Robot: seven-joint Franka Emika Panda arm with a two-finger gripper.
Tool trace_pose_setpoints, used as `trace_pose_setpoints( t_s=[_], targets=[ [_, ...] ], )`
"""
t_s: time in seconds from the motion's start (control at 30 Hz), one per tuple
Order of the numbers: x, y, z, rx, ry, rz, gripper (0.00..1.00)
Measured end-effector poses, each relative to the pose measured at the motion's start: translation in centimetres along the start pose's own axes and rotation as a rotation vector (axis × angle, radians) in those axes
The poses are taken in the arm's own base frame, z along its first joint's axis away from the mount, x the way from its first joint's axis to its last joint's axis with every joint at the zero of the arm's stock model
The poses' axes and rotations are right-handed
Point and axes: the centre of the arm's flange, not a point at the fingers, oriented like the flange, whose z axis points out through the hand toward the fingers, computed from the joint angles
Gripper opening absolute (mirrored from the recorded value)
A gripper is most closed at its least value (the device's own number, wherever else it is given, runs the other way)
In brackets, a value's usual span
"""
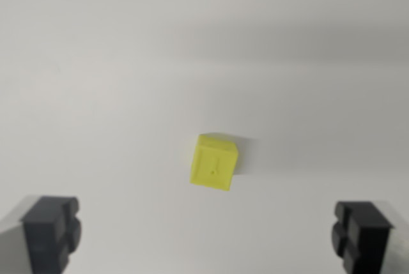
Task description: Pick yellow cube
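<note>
A small yellow cube (215, 162) rests on a plain white surface, a little right of the middle of the wrist view and turned slightly askew. My gripper (206, 235) hangs above it and is open. One dark fingertip (51, 232) shows at the wrist view's lower left and the other dark fingertip (363, 234) at its lower right. The cube lies beyond the line between the two fingertips, roughly midway across the wide gap, and touches neither. Nothing is held.
The white surface (115, 63) fills the whole view, with a soft grey shadow band across the upper right. No other objects or edges show.
</note>
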Motion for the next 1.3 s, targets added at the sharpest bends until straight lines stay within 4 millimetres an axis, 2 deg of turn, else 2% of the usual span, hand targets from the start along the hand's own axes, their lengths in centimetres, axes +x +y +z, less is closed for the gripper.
trace_pose_setpoints(
  t_s=[0.3, 1.3],
  targets=[
    [-0.2, 0.3, 0.6, -0.002, -0.003, 0.006, 1.0],
    [-1.9, 2.5, 7.8, -0.009, -0.022, 0.053, 1.0]
  ],
)
